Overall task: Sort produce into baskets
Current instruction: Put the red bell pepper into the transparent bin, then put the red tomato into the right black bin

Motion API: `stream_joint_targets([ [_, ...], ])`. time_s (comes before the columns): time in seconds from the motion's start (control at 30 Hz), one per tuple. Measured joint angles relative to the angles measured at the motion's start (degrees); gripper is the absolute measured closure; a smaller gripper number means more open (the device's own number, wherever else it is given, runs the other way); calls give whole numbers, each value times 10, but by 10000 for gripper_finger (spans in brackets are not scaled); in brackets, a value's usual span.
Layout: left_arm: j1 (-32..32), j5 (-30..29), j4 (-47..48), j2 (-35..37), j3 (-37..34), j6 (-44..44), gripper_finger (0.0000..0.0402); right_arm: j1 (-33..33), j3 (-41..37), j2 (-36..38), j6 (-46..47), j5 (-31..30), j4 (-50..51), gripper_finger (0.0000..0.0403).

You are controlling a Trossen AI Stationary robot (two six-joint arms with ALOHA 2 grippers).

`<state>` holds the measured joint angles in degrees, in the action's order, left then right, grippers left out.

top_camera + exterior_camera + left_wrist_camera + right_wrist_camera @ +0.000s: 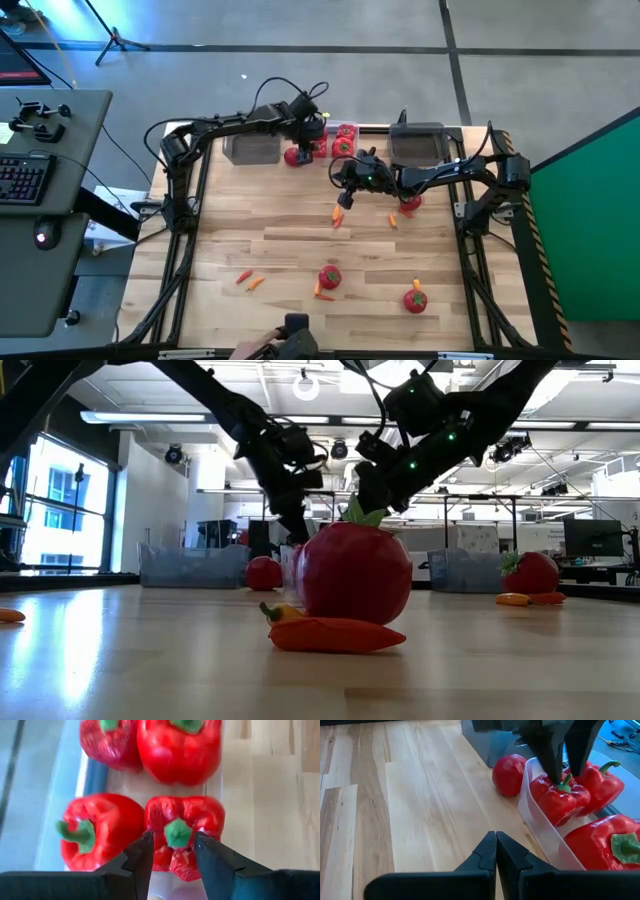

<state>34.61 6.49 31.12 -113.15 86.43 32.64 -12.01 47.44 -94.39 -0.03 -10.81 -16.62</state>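
Seen from above, our left gripper (pixel 318 133) reaches to the far edge of the wooden table (pixel 290 240), over the clear bin (pixel 340 143) that sits between 2 dark grey bins (pixel 252 149). In the left wrist view its 2 dark fingers (pixel 142 857) stand apart, one on each side of the green stem of a red bell pepper (pixel 186 832) lying in the clear bin, not clamped on it. 3 more peppers lie in the bin w/ it: one (pixel 100 830) just beside it, 2 others (pixel 177 747) farther ahead of the fingers. The right wrist view shows the same: left fingers straddling that pepper's stem.

Our right gripper (pixel 345 195) hangs near the table's middle, close to the clear bin, fingers pressed together & holding nothing. Ahead of it in its wrist view: a round red tomato (pixel 509 774) on the wood just outside the clear bin's wall, near the left gripper. Just below the right gripper on the table lies a small orange pepper (pixel 337 215); another (pixel 392 220) sits a bit to its side.

Well away from both grippers, toward the near edge: 2 tomatoes (pixel 329 277) w/ green stems & more small peppers (pixel 250 280). The 2nd grey bin (pixel 418 142) is beside the right arm.
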Motion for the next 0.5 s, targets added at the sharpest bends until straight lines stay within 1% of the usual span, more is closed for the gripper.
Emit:
stream_joint_targets([
  [0.17,-3,-2,4,24,0,0,251,0,0,0,16,0,6,403],
  [0.3,-3,-3,22,50,0,-4,244,0,0,0,-1,0,16,403],
  [0.4,1,-20,50,72,0,-13,246,-2,0,0,-13,0,16,403],
  [0.5,12,-27,78,93,-4,-31,262,-3,0,0,-13,0,20,403],
])
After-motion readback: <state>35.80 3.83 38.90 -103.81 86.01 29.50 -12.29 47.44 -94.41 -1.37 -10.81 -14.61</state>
